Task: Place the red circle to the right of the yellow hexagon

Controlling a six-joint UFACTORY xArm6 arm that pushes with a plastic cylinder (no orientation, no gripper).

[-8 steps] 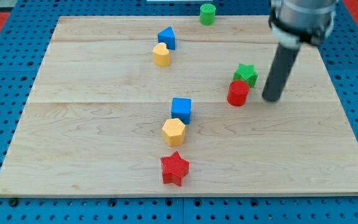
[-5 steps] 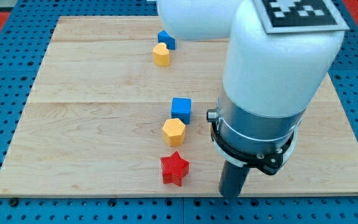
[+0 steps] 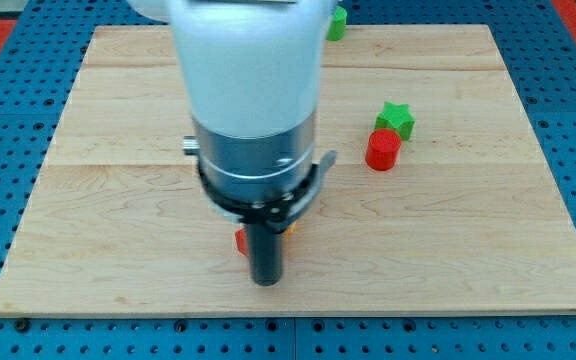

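Camera view: my tip sits near the view's bottom, a little left of centre on the wooden board, with the arm's white and grey body covering the board's middle. No jaws on this rig, only a plain rod, so nothing is open, closed or gripped. Red circle lies well apart from my tip, up and toward the view's right, with the green star just beside it on its upper right, touching or nearly so. Yellow hexagon: only a thin yellow sliver shows at the right edge of the rod, close to my tip; shape not resolvable here, so I take it as the hexagon by judgement only. A small red scrap shows at the rod's left, block shape hidden. A green block peeks out at the view's top. Judgement: the circle lies up and right of that yellow sliver, so it must be pushed down and left from its far upper-right side, where the star crowds it.
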